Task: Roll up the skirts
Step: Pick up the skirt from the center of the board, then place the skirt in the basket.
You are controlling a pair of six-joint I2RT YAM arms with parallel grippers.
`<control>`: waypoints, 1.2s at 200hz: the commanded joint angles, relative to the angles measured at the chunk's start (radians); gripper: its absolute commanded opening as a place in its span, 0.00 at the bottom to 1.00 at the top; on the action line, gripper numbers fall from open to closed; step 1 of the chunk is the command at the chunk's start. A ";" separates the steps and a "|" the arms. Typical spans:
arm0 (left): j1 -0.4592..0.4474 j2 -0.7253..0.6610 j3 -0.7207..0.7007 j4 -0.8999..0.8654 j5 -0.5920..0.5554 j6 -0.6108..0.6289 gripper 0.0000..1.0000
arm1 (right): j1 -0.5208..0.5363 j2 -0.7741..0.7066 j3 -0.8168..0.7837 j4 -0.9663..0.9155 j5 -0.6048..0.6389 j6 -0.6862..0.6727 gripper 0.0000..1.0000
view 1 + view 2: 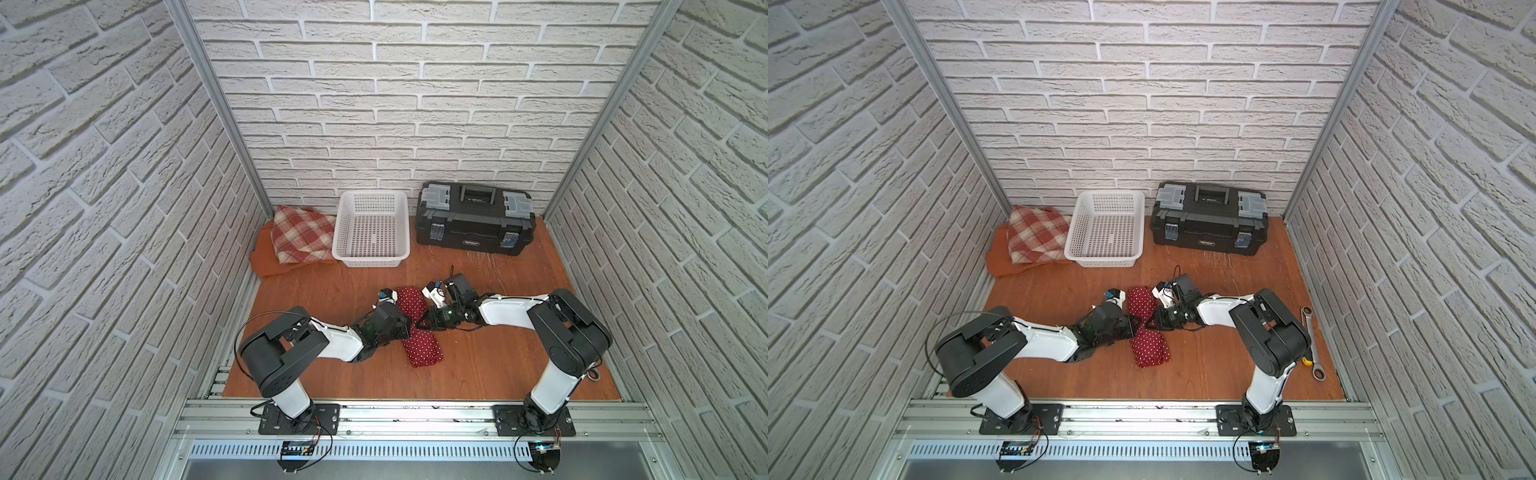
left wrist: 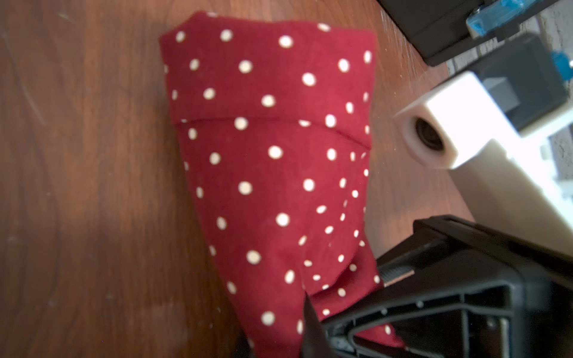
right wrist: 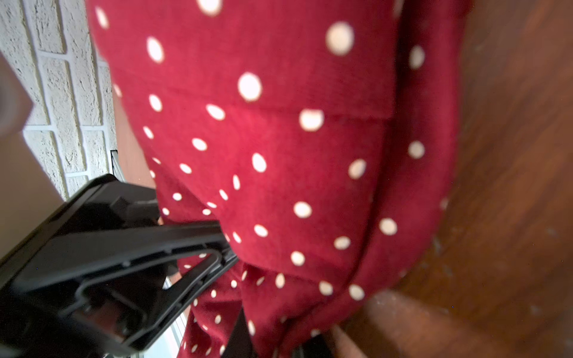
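Both the left gripper (image 1: 405, 329) and the right gripper (image 1: 424, 323) meet at the pinched middle of the polka-dot skirt (image 1: 424, 350), which fans out beyond and before them. The right one seems closed on the cloth; for the left one, I cannot tell.

Red polka-dot skirt (image 1: 424, 347), red-cream plaid skirt (image 1: 301, 232), rust-orange skirt (image 1: 266, 259)

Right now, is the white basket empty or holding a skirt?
Empty: the white basket shows only bare mesh in both top views.
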 commanded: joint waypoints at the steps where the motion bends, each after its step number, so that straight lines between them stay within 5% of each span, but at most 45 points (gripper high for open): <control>1: 0.065 -0.093 -0.038 -0.104 0.005 0.022 0.60 | 0.038 -0.041 0.009 -0.002 0.001 0.009 0.02; 30: 0.168 -0.306 -0.020 -0.309 -0.044 0.111 0.98 | 0.038 -0.033 -0.001 -0.007 0.021 0.008 0.02; 73: 0.362 -0.483 0.058 -0.516 -0.091 0.196 0.98 | 0.041 -0.060 -0.015 0.007 0.033 0.020 0.02; 112: 0.560 -0.386 0.214 -0.509 -0.070 0.259 0.98 | 0.051 -0.149 0.022 -0.050 0.056 0.012 0.02; 180: 0.605 -0.045 0.499 -0.475 0.033 0.329 0.98 | 0.057 -0.195 0.053 -0.061 0.055 0.023 0.02; 240: 0.595 0.090 0.612 -0.578 0.027 0.376 0.98 | 0.054 -0.247 0.099 -0.121 0.084 -0.005 0.02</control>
